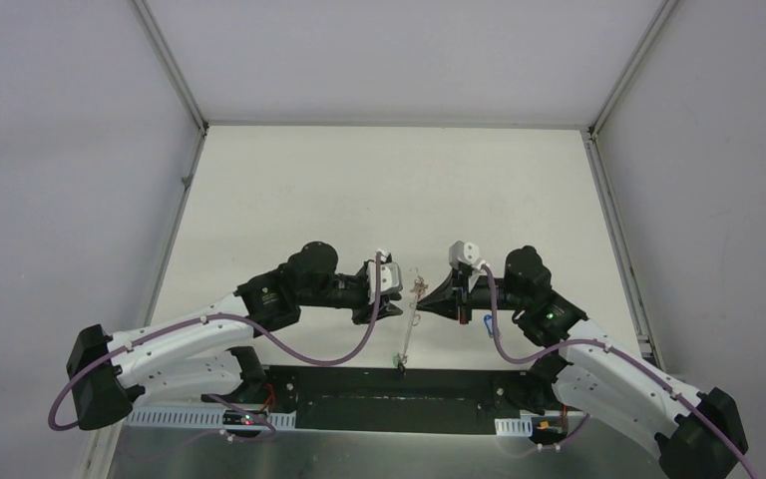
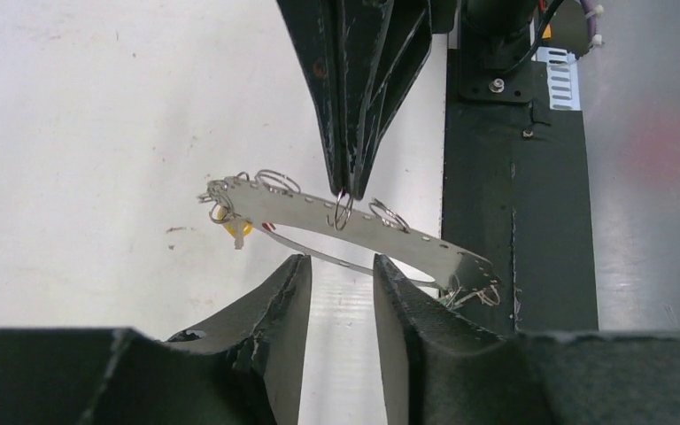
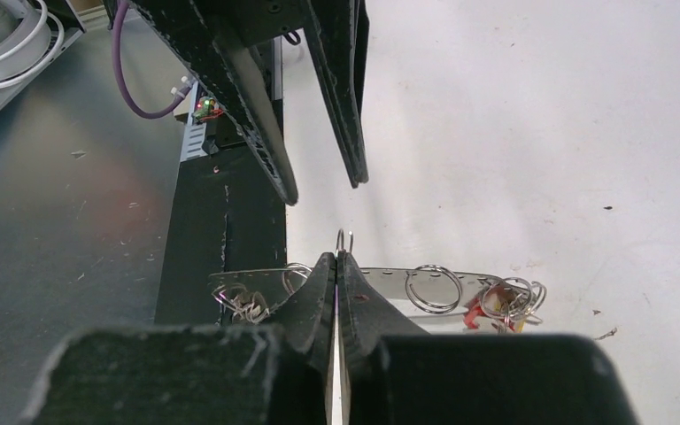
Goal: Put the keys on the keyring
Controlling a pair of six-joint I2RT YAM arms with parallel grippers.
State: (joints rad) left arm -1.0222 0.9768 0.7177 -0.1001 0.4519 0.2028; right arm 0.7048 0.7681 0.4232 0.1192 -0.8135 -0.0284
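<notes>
The keyring (image 2: pixel 425 248) is a thin grey hoop with holes along its rim, held on edge above the white table between both grippers (image 1: pixel 411 319). My right gripper (image 3: pixel 336 257) is shut on one small silver split ring (image 2: pixel 343 211) on the hoop's rim. My left gripper (image 2: pixel 341 266) is open, and the hoop's lower arc passes just past its fingertips. Keys with red and yellow tags (image 3: pixel 494 312) hang bunched at the hoop's far end. A tangle of rings (image 3: pixel 241 301) sits at the near end.
The black base plate (image 1: pixel 389 399) and a grey metal shelf (image 2: pixel 655 177) lie at the table's near edge. A small blue-tagged item (image 1: pixel 488 323) lies on the table beside the right wrist. Pale walls enclose the table's sides and back.
</notes>
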